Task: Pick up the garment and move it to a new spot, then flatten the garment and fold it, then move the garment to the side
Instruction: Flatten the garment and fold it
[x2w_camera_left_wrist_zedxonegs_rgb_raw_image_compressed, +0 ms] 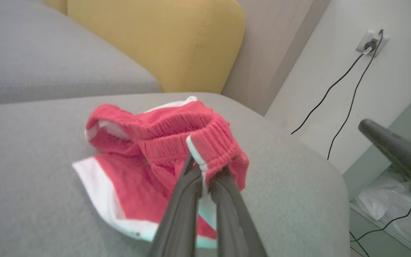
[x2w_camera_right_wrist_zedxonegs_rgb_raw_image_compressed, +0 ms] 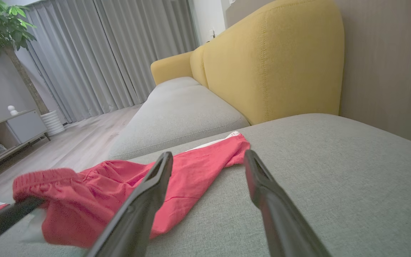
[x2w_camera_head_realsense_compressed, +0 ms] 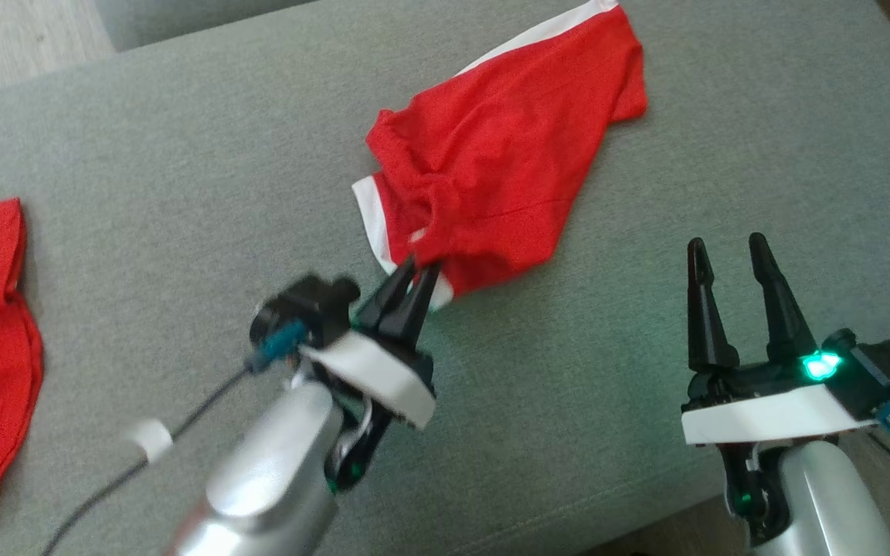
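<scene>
My left gripper (x2w_camera_head_realsense_compressed: pixel 419 272) pinches the red shorts (x2w_camera_head_realsense_compressed: pixel 507 162) at their near edge — I'd lift slowly, keeping the spread-fingered right gripper (x2w_camera_head_realsense_compressed: pixel 725 249) clear.

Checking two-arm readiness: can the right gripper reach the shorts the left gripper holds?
Probably yes: the right gripper stands open, and bare cushion lies between it and the shorts.
</scene>
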